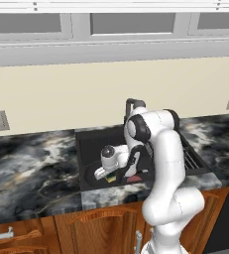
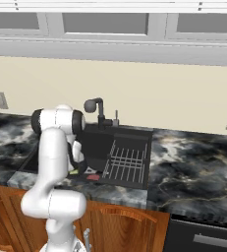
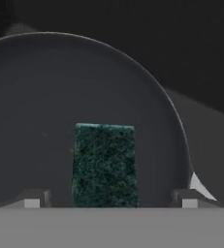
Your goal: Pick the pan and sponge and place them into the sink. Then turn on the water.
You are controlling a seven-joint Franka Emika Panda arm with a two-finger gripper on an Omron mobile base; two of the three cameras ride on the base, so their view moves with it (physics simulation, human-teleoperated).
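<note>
We saw the sponge [image 3: 104, 164] lying green side up inside the pan [image 3: 50, 106]; our gripper [image 3: 111, 199] hung over both in the sink [image 1: 93, 144], jaws released.

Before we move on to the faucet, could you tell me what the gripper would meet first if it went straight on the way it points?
Most likely the sponge, which lies between the open gripper fingertips on the pan in the sink.
</note>
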